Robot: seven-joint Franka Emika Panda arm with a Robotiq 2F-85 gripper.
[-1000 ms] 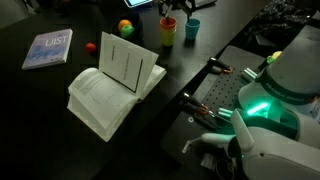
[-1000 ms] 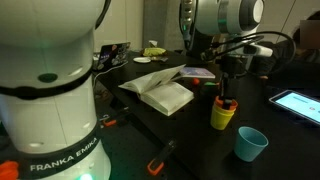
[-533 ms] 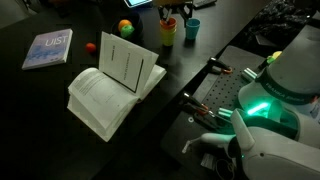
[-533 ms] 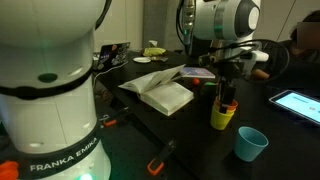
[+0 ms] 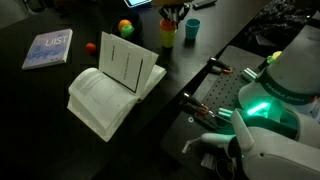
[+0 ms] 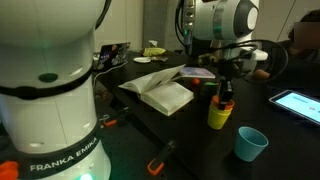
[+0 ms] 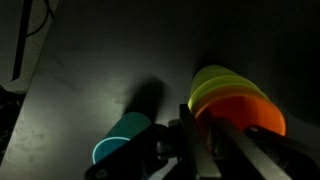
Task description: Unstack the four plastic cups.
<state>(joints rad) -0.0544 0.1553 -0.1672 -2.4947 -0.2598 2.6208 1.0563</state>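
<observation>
Gripper jaws stand drawn nearly together, and we read them as pinching the rim of the orange cup atop the stack, so that it alone can lift out. Beneath it the yellow cups sit nested, upright, near the desk's edge. Right of them the teal cup stands apart, giving the stack room.

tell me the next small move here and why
Probably lift straight up a little to draw the orange cup out of the yellow cups. The gripper sits at their top, a finger at the orange rim in the wrist view, and only the teal cup stands apart. Whether the grip is firm I cannot tell.
</observation>
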